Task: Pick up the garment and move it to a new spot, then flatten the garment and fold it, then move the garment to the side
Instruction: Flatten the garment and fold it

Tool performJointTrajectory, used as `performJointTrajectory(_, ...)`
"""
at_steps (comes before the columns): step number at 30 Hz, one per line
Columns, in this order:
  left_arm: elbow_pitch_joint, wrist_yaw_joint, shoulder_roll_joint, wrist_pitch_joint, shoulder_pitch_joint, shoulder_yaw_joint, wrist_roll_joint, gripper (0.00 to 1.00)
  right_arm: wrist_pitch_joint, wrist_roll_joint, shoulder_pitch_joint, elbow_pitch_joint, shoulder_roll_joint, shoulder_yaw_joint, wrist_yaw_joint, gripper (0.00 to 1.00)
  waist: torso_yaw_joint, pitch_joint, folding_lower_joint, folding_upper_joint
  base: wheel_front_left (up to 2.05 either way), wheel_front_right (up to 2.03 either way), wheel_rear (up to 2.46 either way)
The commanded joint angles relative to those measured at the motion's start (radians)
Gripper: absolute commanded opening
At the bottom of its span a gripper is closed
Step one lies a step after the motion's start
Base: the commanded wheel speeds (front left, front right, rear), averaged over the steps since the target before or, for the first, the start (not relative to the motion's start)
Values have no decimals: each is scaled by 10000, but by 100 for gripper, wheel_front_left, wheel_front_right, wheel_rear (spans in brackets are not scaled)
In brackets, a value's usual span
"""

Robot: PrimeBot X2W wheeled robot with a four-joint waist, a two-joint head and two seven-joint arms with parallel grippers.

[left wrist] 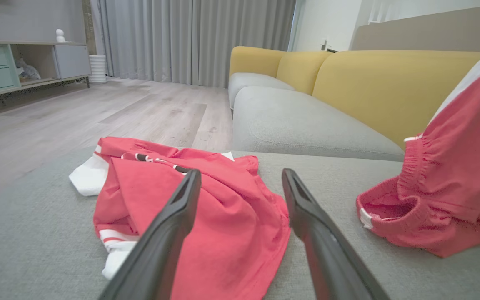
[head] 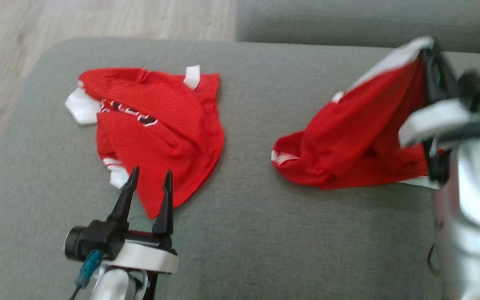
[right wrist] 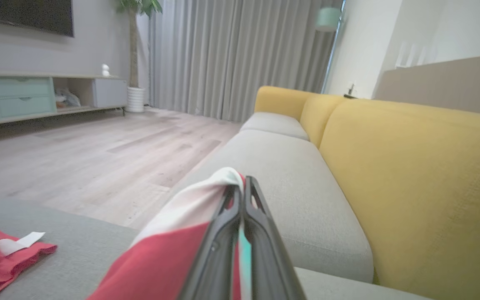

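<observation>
Across a grey cushion (head: pixel 240 241), with wood floor (head: pixel 98 21) beyond it, two red garments are lying well apart: a shirt (head: pixel 161 137) at the robot's left and shorts (head: pixel 348 141) at its right. The right gripper (right wrist: pixel 240 191) is pinching the white-trimmed edge of the shorts, fingers pressed together on the cloth. That edge is standing raised above the cushion while the gathered elastic end is resting on it. The left gripper (head: pixel 151 171) is hovering with jaws wide and empty, its tips over the shirt's near hem; whether they are touching it I cannot tell. By my reading the flattening is under way: the shorts are being lifted by an edge for spreading out where they lie. The next move is letting go of the raised edge, so that the shorts are lying on the cushion. After that comes more flattening, and then folding.
</observation>
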Motion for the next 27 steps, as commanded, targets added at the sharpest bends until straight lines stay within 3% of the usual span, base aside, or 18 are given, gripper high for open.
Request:
performJointTrajectory(1,-374,6,2,-80,-588,181,-153,100,307,-379,-996,-115,-27,7,-7,0,463,446,0,0,0,0,0)
performJointTrajectory(8,-389,46,1,-80,-1018,-297,-551,100,1044,-1274,-3045,1511,-961,-741,-7,0,1505,1264,0,0,0,0,0)
performJointTrajectory(15,-411,120,0,-80,-1385,-723,-856,100,1028,-2195,-4661,3293,-1935,-1620,-7,0,2209,1737,0,0,0,0,0)
performJointTrajectory(16,-420,137,0,-80,-1427,-775,-893,100,933,-2376,-4844,3532,-2005,-1733,-7,44,2270,1783,0,0,0,0,0)
performJointTrajectory(17,-425,155,0,-80,-1461,-823,-924,100,953,-2450,-4980,3858,-2026,-1879,-7,100,2313,1804,0,0,0,0,0)
performJointTrajectory(20,-419,251,0,-80,-1494,-921,-986,100,1319,-2768,-5207,4935,-2157,-2062,-7,100,2330,1765,0,0,0,0,0)
performJointTrajectory(27,-401,332,0,-80,-1391,-733,-854,100,275,-3295,-5081,5619,-1815,-2484,-7,100,1657,1297,0,0,0,0,0)
